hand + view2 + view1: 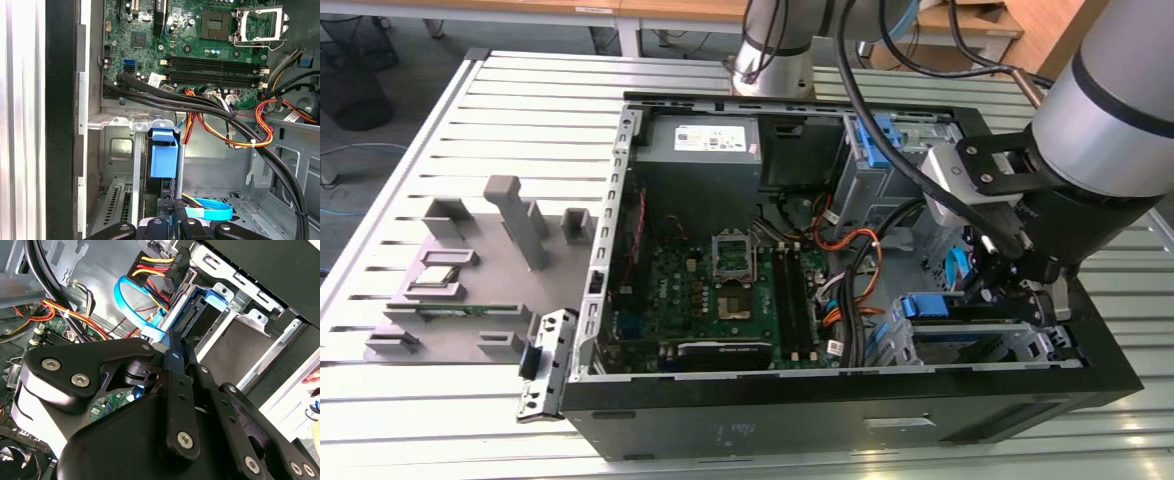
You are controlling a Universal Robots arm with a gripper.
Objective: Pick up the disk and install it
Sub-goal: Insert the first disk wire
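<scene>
A ribbed metal table [480, 110] holds one open black case [854, 400] beside a grey fixture [467, 270]. Inside lie one green board [734, 290], four empty memory slots [215, 70] and bundled cables [240, 125]. The gripper [175, 220] is pinched on the disk [162, 160], which stands on edge with its blue rail up in the steel bay [987, 340] at the case's corner.

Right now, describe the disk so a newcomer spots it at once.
Find the open black computer case on the slatted table. In the metal drive cage at its corner sits the disk: blue plastic rails, unlike the grey power-supply box.
</scene>
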